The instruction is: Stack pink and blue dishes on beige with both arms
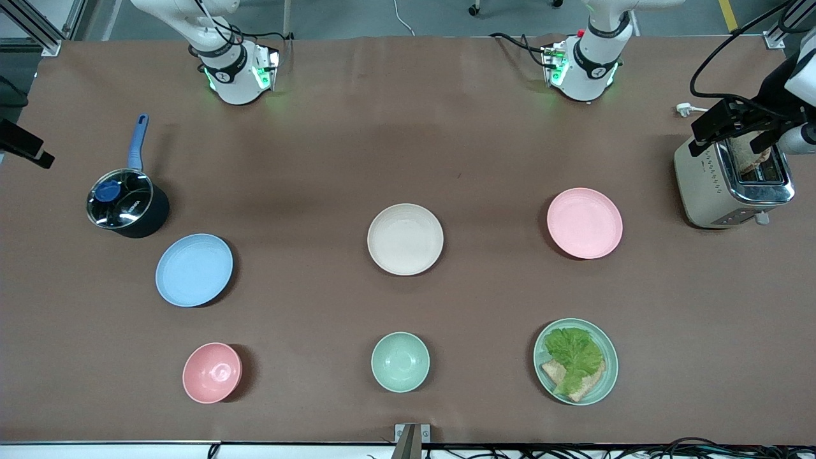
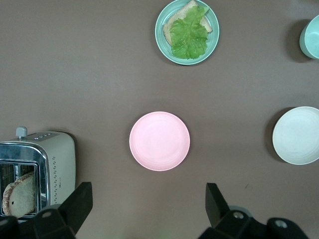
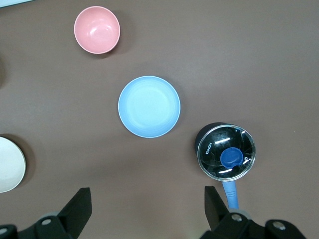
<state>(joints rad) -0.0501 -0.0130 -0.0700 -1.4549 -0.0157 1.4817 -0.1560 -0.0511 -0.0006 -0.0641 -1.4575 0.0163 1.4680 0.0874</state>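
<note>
Both grippers hang open-fingered high over the table: left gripper (image 2: 144, 201) toward the toaster's side, right gripper (image 3: 147, 204) toward the saucepan's side. Beige plate (image 1: 405, 239) sits mid-table. Lettering on the saucepan (image 3: 225, 153) lid is unreadable.

Both arms wait raised, their white lower links and bases showing along the top of the front view. The left claw (image 2: 147, 206) hangs high over the desk with its two dark fingers (image 2: 79, 201) spread wide and empty. The right claw (image 3: 147, 209) hangs likewise, its fingers (image 3: 215, 205) wide apart and holding nothing.
</note>
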